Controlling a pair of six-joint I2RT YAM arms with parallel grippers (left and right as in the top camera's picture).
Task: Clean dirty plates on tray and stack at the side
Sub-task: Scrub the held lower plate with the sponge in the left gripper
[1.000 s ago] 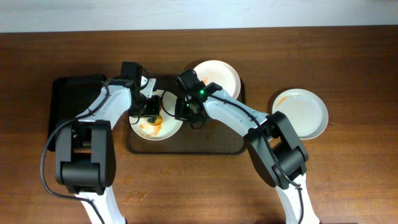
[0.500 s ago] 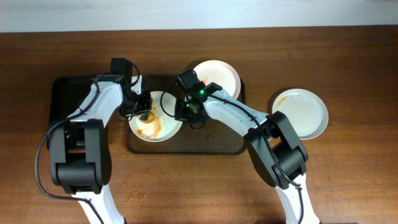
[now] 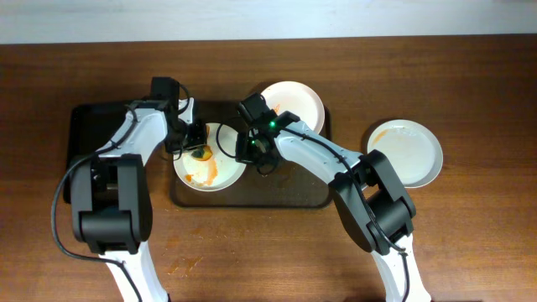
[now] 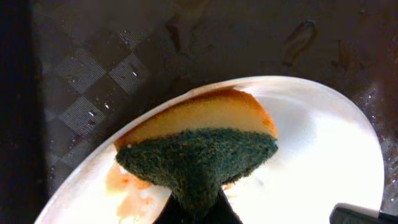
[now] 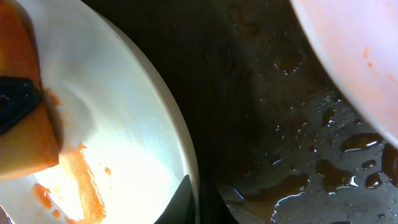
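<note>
One plate [image 3: 215,173] sits w/ rim in R hand [image 5: 202,200] (sponge [image 4: 199,158] atop).

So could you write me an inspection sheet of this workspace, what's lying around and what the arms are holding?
Surface: brown wooden table.
Job's things: brown tray, wet, holds the smeared plate; back plate sticks out over its far edge; third plate sits on the table to the right, faintly streaked orange.
Clutter: black tray left of the brown one.
Grippers: left gripper, jaws shut on a sponge lying on the smeared plate; right gripper, jaws pinching that plate's rim.
Cables: black cable loops at front left.
Surroundings: pale strip beyond the table; nothing else seen.
</note>
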